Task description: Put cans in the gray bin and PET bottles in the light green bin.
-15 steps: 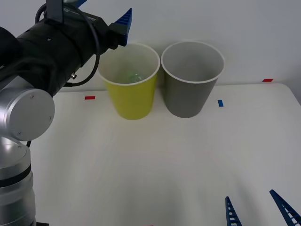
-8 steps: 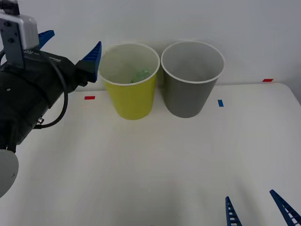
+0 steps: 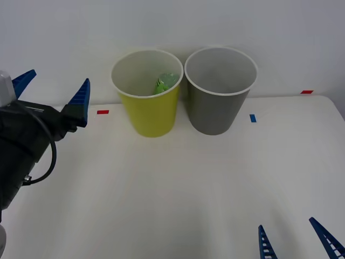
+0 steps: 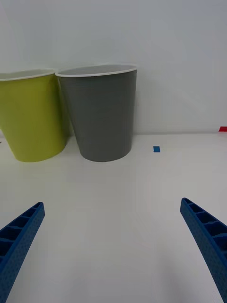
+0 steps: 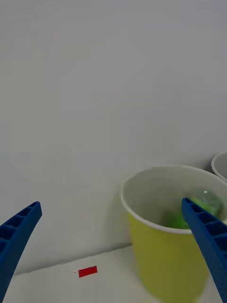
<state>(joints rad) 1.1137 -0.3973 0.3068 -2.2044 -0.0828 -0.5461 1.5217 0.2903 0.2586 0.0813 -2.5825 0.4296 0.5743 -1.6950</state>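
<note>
The light green bin (image 3: 147, 110) stands at the back of the table, with the gray bin (image 3: 218, 102) touching it on the right. A green-labelled PET bottle (image 3: 166, 82) leans against the inner wall of the light green bin (image 5: 168, 260), its green top (image 5: 204, 202) below the rim. My left gripper (image 3: 53, 91) hangs open and empty to the left of the light green bin, raised above the table. Low at the table's front right, my right gripper (image 3: 296, 237) is open and empty, facing the gray bin (image 4: 100, 113) and the light green bin (image 4: 33, 116). No cans are visible.
Small tape marks lie on the white table: red ones (image 3: 102, 112) (image 3: 306, 92) and a blue one (image 3: 252, 117). A white wall rises right behind the bins. The table (image 3: 178, 189) stretches bare in front of the bins.
My left gripper has drawn back left and down from above the light green bin. The green bottle now rests inside that bin. The right gripper has not moved.
</note>
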